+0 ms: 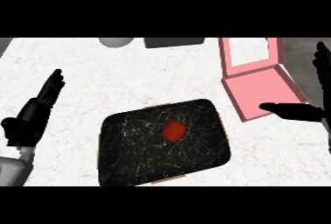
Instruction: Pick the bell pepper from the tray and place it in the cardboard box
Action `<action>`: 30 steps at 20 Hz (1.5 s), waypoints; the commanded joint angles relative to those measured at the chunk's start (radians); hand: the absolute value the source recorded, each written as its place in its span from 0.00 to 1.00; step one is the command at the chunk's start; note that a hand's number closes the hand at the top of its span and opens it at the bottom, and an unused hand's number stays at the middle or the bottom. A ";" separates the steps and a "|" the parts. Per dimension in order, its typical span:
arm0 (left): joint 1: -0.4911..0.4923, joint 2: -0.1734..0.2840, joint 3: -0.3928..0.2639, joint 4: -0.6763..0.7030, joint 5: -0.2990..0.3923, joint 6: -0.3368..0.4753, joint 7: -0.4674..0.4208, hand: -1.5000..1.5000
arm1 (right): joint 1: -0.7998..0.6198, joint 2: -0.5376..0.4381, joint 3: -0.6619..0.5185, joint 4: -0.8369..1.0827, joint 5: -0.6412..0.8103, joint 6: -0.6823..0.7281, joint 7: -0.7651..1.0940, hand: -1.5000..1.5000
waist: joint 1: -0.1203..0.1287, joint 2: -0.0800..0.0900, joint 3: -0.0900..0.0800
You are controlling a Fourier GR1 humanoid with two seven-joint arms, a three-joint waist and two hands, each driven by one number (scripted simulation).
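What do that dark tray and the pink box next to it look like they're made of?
The tray looks like polished black stone, perhaps marble: thin white veins run across its dark top. The pink box looks like matte cardboard: thin flat walls, an even colour, no shine. Neither can be told for certain from the look alone.

A white counter point(129, 83) fills nearly the whole frame, its top mottled with faint grey marbling. Light falls evenly across it, with no hard shadows showing. Up at the top edge, left of centre, sits a rounded grey object point(116, 41), cut off by the frame. Just to its right, a flat dark grey block point(173, 42) lies along the same edge. In the upper left corner and down the right side, a darker grey strip shows past the counter's border.
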 commanded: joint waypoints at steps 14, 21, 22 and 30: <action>-0.058 -0.012 -0.086 -0.068 -0.039 -0.105 -0.040 0.50 | 0.035 -0.102 0.423 -0.461 0.661 0.243 0.831 0.00 | 0.115 0.037 0.007; -0.090 -0.027 -0.108 -0.031 -0.049 -0.148 -0.065 0.50 | -0.174 0.096 0.567 -0.380 0.603 0.536 1.102 0.00 | 0.166 0.050 0.007; -0.087 -0.037 -0.120 -0.037 -0.060 -0.140 -0.064 0.50 | -0.174 0.106 0.588 -0.375 0.607 0.566 1.135 0.00 | 0.159 0.046 0.007; -0.125 -0.055 -0.106 -0.027 -0.060 -0.132 -0.035 0.50 | -0.294 0.331 0.580 -0.100 0.593 0.629 1.217 0.00 | 0.155 0.046 0.010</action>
